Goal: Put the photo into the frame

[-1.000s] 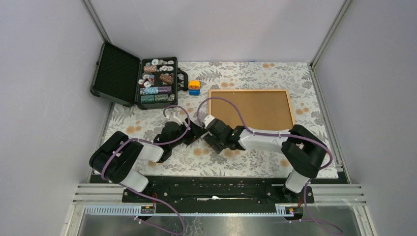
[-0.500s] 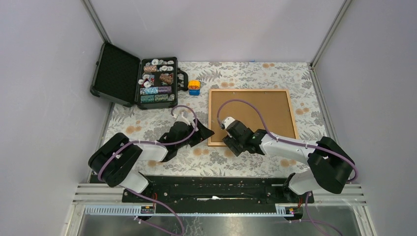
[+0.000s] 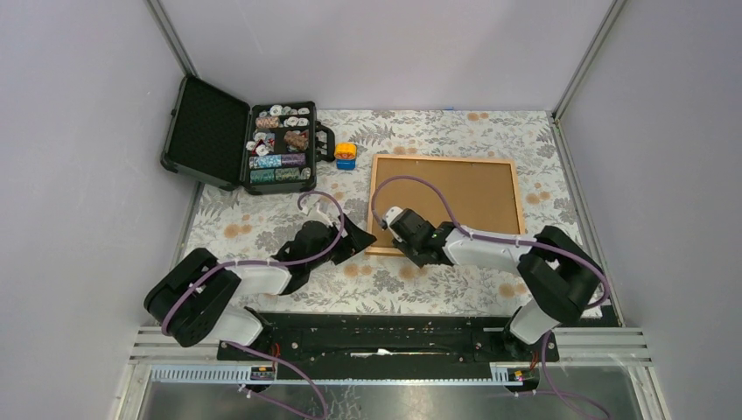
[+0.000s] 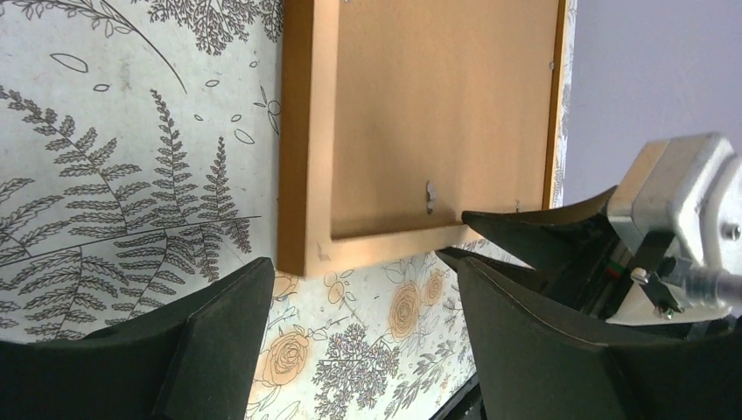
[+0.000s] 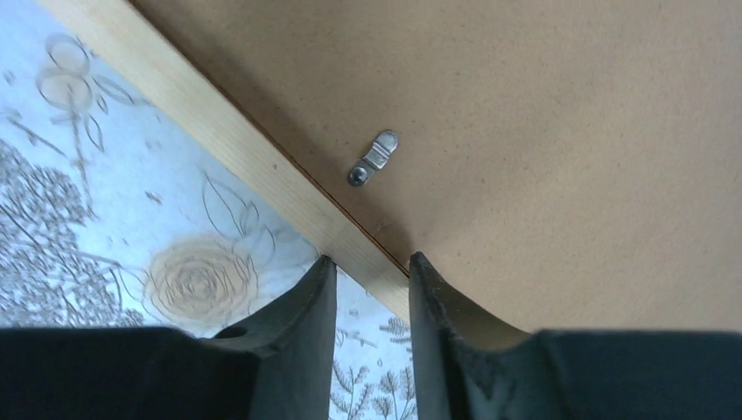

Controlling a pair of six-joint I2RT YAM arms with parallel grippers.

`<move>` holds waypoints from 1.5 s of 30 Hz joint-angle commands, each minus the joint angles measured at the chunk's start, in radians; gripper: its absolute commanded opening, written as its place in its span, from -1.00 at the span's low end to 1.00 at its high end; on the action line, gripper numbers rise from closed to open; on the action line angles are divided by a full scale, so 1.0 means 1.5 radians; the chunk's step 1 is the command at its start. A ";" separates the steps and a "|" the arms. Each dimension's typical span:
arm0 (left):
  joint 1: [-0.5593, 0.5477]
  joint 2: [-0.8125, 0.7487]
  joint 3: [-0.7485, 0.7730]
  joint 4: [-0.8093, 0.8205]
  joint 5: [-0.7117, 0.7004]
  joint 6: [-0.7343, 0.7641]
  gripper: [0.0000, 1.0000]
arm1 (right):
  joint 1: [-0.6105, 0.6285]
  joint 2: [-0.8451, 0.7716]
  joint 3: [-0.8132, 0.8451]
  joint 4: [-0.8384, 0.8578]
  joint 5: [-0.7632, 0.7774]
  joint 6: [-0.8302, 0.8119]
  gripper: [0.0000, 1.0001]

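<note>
The frame (image 3: 442,158) lies face down on the floral cloth, its brown backing board (image 3: 455,197) up. My right gripper (image 3: 404,252) is at the near rail, close to the frame's near-left corner. In the right wrist view that gripper (image 5: 372,262) is shut on the wooden rail of the frame (image 5: 219,131), one finger outside it and one on the backing board (image 5: 525,131), beside a metal clip (image 5: 374,157). My left gripper (image 3: 360,238) stands open just left of that corner. In the left wrist view the frame's corner shows between its fingertips. The photo is hidden.
An open black case (image 3: 280,147) of chips stands at the back left, its lid (image 3: 206,131) laid out to the left. A small yellow and blue object (image 3: 346,155) sits between the case and the frame. Grey walls close in on both sides.
My right gripper moved to the frame's near rail and narrowed its jaws onto it. The left gripper opened a little wider and slid towards the frame's corner.
</note>
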 commanded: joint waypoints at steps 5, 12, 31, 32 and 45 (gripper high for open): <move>0.002 -0.035 -0.017 0.018 -0.028 -0.002 0.63 | -0.010 0.148 0.154 0.007 -0.030 0.132 -0.74; 0.013 -0.039 -0.034 0.032 -0.035 -0.016 0.64 | -0.012 0.222 0.275 -0.035 -0.056 0.328 -0.31; 0.019 0.020 0.007 0.032 0.004 -0.006 0.65 | 0.036 -0.012 0.067 -0.149 -0.054 0.394 0.30; 0.019 0.030 0.018 0.028 0.014 0.003 0.65 | 0.043 -0.018 0.059 -0.154 -0.053 0.403 0.30; 0.019 0.279 0.307 -0.100 0.109 0.019 0.58 | 0.059 -0.181 -0.065 -0.181 -0.031 0.491 0.31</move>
